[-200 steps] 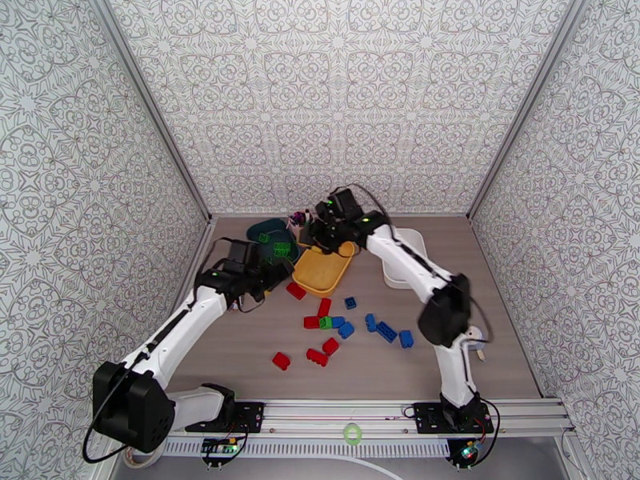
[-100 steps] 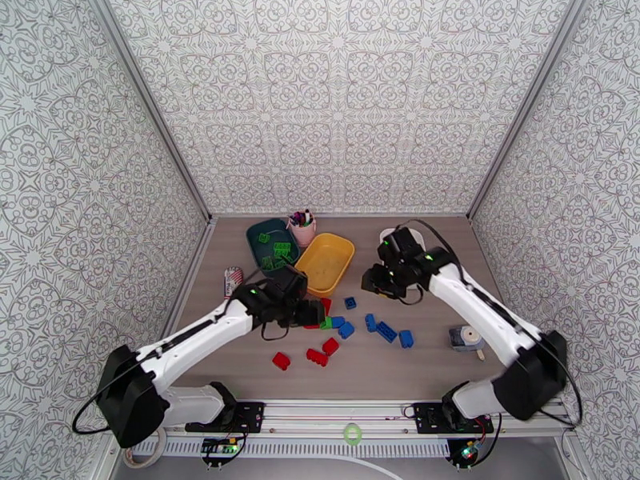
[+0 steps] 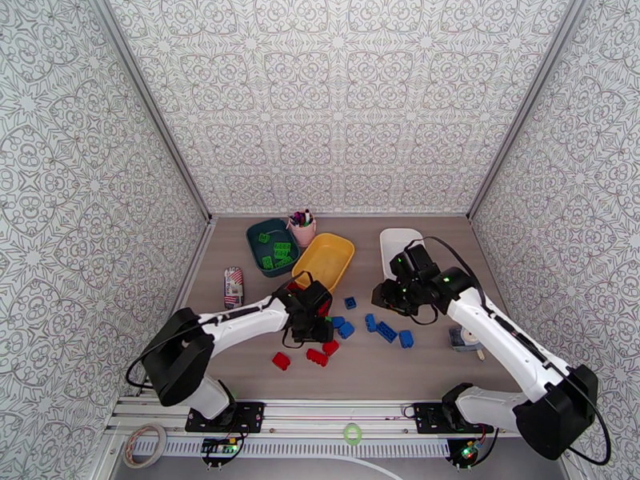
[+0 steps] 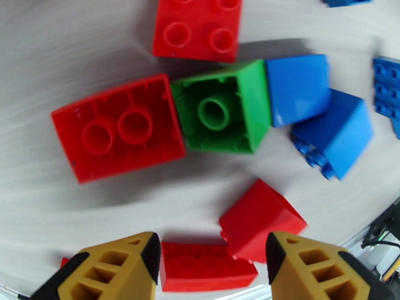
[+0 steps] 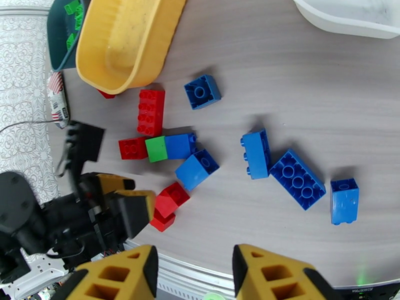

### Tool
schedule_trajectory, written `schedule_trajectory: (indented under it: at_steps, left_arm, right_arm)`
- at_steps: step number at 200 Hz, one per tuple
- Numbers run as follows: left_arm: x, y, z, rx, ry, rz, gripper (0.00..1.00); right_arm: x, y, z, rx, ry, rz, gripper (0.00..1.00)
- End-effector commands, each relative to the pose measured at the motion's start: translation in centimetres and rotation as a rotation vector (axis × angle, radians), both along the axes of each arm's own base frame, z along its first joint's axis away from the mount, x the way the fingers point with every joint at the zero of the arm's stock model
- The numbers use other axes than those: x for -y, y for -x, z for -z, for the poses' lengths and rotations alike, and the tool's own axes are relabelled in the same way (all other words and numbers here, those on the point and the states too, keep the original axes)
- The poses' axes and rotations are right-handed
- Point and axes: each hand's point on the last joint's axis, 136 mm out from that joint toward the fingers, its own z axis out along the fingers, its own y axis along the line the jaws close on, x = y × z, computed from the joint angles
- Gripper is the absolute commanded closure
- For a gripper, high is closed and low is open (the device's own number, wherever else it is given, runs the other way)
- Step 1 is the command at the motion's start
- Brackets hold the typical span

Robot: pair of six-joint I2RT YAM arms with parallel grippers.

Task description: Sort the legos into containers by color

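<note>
My left gripper (image 3: 318,322) hangs open just above the middle heap of legos. In its wrist view the left gripper (image 4: 212,261) has an upside-down green brick (image 4: 220,108) ahead of it, between a red brick (image 4: 117,128) and a blue brick (image 4: 297,88). Two red bricks (image 4: 260,221) lie on the table under the gap between its fingers. My right gripper (image 3: 379,298) is open and holds nothing, over the blue bricks (image 3: 386,330). The teal tray (image 3: 264,232) holds green bricks (image 3: 278,253). Beside it stand the yellow tray (image 3: 328,262) and the white tray (image 3: 398,242).
A pink cup of pens (image 3: 302,230) stands behind the trays. A striped red-white object (image 3: 233,286) lies at the left, and a small grey object (image 3: 464,338) at the right. Loose red bricks (image 3: 281,361) lie toward the front edge.
The left gripper came from the teal tray down to the middle heap and its jaws narrowed. The right arm swung from the yellow tray out toward the blue bricks.
</note>
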Motion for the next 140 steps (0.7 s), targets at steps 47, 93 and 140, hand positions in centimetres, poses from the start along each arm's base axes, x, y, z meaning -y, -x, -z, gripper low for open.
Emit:
schedule_trajectory:
  at_steps: [47,93,140]
  left_arm:
    - [2.0,-2.7,0.9,0.014,0.032,-0.029,0.31]
    - [2.0,-4.4,1.2,0.014,0.046,-0.063,0.29]
    - [2.2,-6.0,1.0,0.022,0.065,-0.088,0.30]
  right_arm:
    - [0.7,0.6,0.1,0.002,0.005,0.035,0.54]
    - [0.6,0.4,-0.1,0.003,0.010,0.028,0.54]
    - [0.4,0.2,0.1,-0.002,0.011,0.025,0.54]
